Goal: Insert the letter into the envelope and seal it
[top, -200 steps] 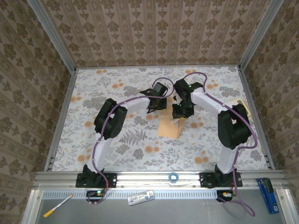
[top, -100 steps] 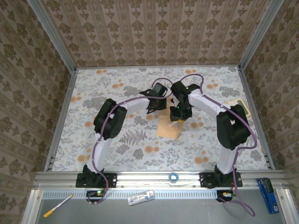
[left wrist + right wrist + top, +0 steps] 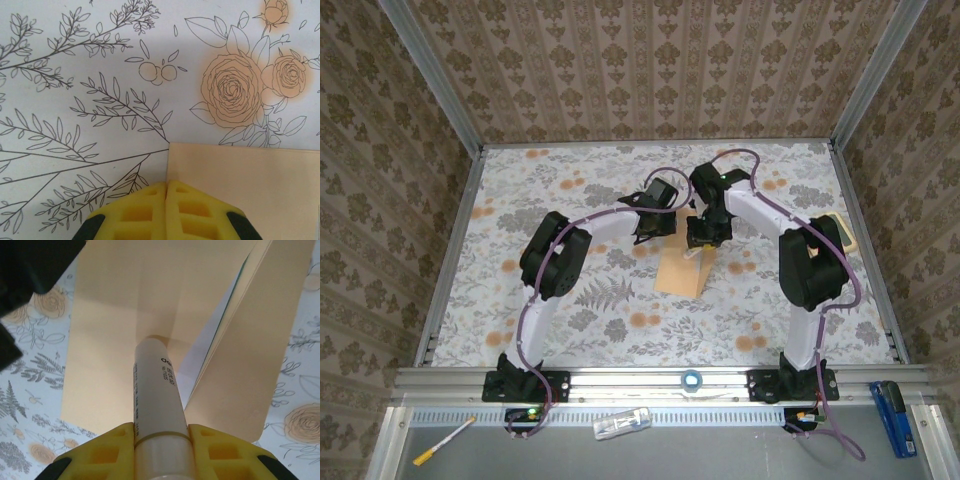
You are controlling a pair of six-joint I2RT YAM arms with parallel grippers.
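Overhead view: left tool [image 3: 662, 236] and right tool [image 3: 701, 245] meet at mid-frame, at the upper end of the envelope [image 3: 682, 278]. It lies flat on the floral cloth [image 3: 570, 180] that covers the counter [image 3: 447, 270].

- Pale yellow calculator [image 3: 837, 232] at the right edge of the cloth, well apart from the envelope and partly behind my right arm.
- Along the bottom of the frame: small blue tape roll [image 3: 692, 380], clear plastic item [image 3: 621, 424], yellow-tipped pen [image 3: 443, 442] at lower left, blue block [image 3: 892, 404] at lower right.
- Brown patterned walls [image 3: 650, 60] on 3 sides.

Left tool: clenched, ribbed yellow pads [image 3: 145, 212] pressed together with nothing seen between them. In the left wrist view the tips sit at the envelope's upper-left corner, over its left edge. I cannot tell whether they bear on the paper. The cloth here is white, with line-drawn ferns and orange-tinted roses.

Right tool: grasping a glue stick [image 3: 155, 385], a smooth white cylinder standing out between the yellow fingers. Its far end touches the tan paper at mid-frame. Small dark print runs along the barrel; "No" reads, the rest is too small.

Envelope: plain kraft tan, matte, unmarked. A panel with a rounded corner is lifted at the right of the right wrist view. The letter [image 3: 196, 369] is inside, a pale sliver with a thin green edge showing in the gap just right of the stick. My left arm [image 3: 25, 275], black, blocks the upper left of that view.
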